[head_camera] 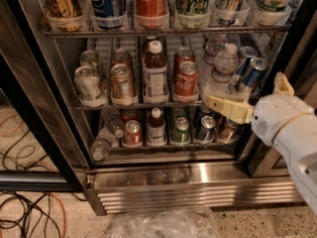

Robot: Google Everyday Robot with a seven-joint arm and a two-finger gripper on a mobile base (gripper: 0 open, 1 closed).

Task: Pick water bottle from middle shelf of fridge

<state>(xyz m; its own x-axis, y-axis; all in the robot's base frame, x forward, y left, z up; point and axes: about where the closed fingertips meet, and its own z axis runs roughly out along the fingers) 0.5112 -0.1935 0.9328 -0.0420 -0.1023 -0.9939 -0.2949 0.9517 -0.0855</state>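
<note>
Open white robot gripper (246,90) at the tall dark drinks fridge (173,178)
It holds nothing. The small clear plastic water bottle (224,66) stands just left, on the grey wire middle shelf (129,104).

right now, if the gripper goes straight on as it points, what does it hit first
Likely the water bottle on the middle shelf, just beyond the gripper at its base; depth unclear.

Single near view, from above, angled down into fridge (163,180), claw (247,96) at right
</note>
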